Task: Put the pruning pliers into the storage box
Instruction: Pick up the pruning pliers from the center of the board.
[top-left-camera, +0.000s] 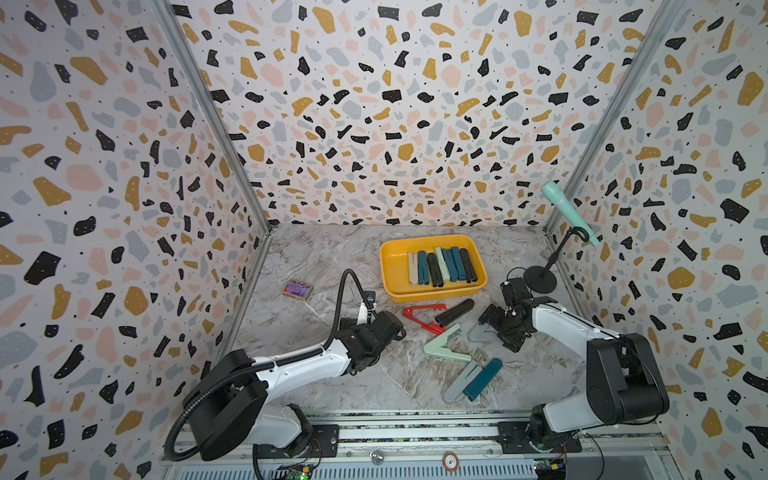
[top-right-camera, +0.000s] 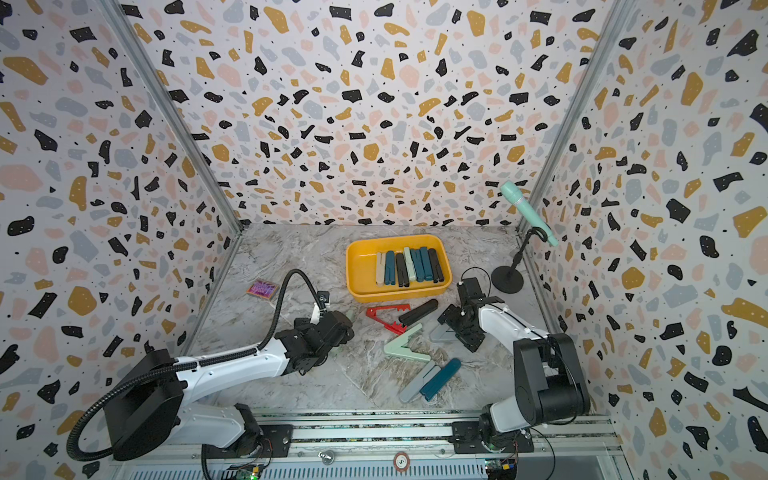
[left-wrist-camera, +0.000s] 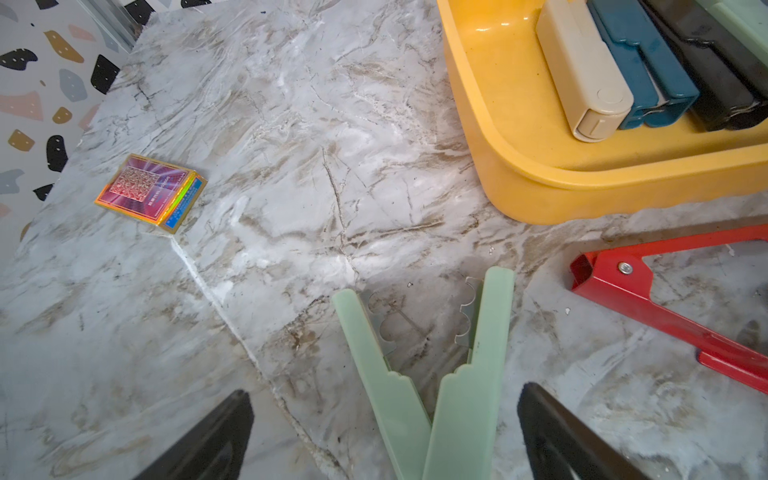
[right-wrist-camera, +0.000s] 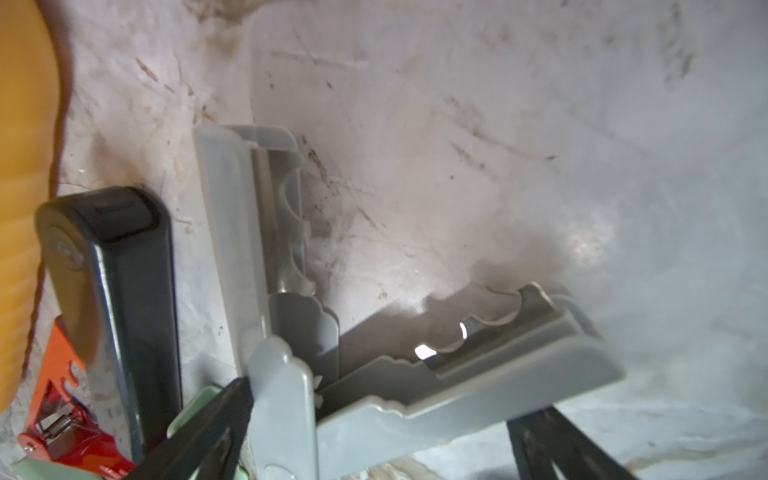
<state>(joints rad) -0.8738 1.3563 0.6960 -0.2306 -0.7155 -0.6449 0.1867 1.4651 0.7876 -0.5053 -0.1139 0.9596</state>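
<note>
The yellow storage box (top-left-camera: 390, 286) (left-wrist-camera: 519, 166) sits mid-back and holds several closed pruning pliers (top-left-camera: 440, 266). Loose in front of it lie red pliers (top-left-camera: 422, 318), black ones (top-left-camera: 455, 311), splayed mint ones (top-left-camera: 442, 347), and a grey pair (top-left-camera: 459, 380) beside a teal pair (top-left-camera: 484, 378). My left gripper (left-wrist-camera: 384, 390) is open, above another splayed mint pair (left-wrist-camera: 465, 399) flat on the table. My right gripper (right-wrist-camera: 384, 403) (top-left-camera: 494, 328) stands wide around splayed grey pliers (right-wrist-camera: 457, 386), one finger (right-wrist-camera: 232, 399) against the hinge end.
A mint microphone (top-left-camera: 569, 212) on a black stand (top-left-camera: 540, 280) is at the back right, close behind the right arm. A small purple card box (top-left-camera: 297, 289) (left-wrist-camera: 149, 191) lies at the left. Patterned walls close three sides; a metal rail (top-left-camera: 415, 432) runs along the front.
</note>
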